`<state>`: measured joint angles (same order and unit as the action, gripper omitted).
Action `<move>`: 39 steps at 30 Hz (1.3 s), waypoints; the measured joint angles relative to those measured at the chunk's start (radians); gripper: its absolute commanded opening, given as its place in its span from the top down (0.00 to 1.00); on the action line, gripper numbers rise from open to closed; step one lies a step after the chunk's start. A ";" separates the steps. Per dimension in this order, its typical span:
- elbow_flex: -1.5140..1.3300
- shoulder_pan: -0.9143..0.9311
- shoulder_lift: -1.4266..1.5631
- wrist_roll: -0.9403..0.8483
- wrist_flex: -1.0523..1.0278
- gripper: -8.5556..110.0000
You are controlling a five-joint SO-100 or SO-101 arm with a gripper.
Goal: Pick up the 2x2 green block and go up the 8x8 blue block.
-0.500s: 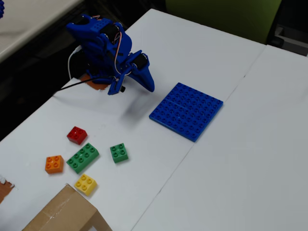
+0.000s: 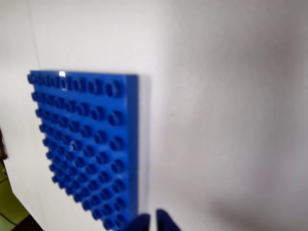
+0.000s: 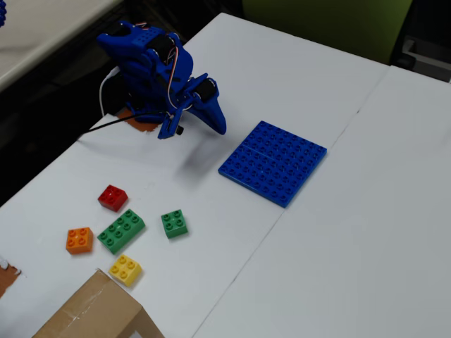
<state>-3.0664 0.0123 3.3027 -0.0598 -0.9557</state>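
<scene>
I see the gripper (image 3: 220,127) up off the table (image 3: 296,77), fingers together, holding nothing. The 2x2 green block (image 3: 174,224) sits nr the table's left edge w/ other bricks; the 8x8 blue block (image 3: 273,162) lies mid-table, well apart.

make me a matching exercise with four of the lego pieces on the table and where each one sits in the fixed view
Things:
1. red brick
2. yellow brick
3. 2x2 green block
4. 8x8 blue block

Places, in the fixed view:
A. right of the long green brick
B. nearest the cardboard box
C. alone on the right, apart from the small bricks
D. farthest up of the small bricks, above the orange brick

Pairs: 1-D, 2-B, 3-A, 4-C
</scene>
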 measured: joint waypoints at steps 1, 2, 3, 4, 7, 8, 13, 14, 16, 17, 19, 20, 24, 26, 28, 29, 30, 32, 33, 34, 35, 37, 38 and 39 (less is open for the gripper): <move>0.000 0.000 0.000 0.000 0.000 0.93; 0.000 0.000 0.000 0.000 0.000 0.93; 0.000 0.000 0.000 0.000 0.000 0.93; 0.000 0.000 0.000 0.000 0.000 0.92; 0.000 0.000 0.000 0.000 0.000 0.92; 0.000 0.000 0.000 0.000 0.000 0.93; 0.000 0.000 0.000 0.000 0.000 0.93; 0.000 0.000 0.000 -0.018 0.000 0.93; -0.020 -0.002 0.000 -0.144 0.011 0.93; -0.023 -0.009 0.000 -0.239 0.017 0.93; -0.023 -0.018 0.000 -0.449 -0.003 0.93; -0.023 -0.018 0.000 -0.561 -0.026 0.93; 0.043 -0.008 0.000 -0.983 -0.186 0.92; 0.138 0.025 0.000 -1.134 -0.293 0.92; 0.244 0.052 0.003 -1.258 -0.408 0.92; 0.290 0.051 0.011 -1.313 -0.466 0.92; 0.325 0.046 0.015 -1.359 -0.523 0.92; 0.373 0.049 0.012 -1.417 -0.618 0.92; 0.394 0.048 0.012 -1.434 -0.646 0.92; 0.413 0.052 0.011 -1.454 -0.667 0.92; 0.434 0.057 0.006 -1.470 -0.686 0.92; 0.479 0.061 -0.011 -1.489 -0.716 0.92; 0.500 0.063 -0.023 -1.500 -0.730 0.92; 0.525 0.067 -0.040 -1.508 -0.742 0.92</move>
<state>-2.5418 0.0798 3.2628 -1.5677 -1.6981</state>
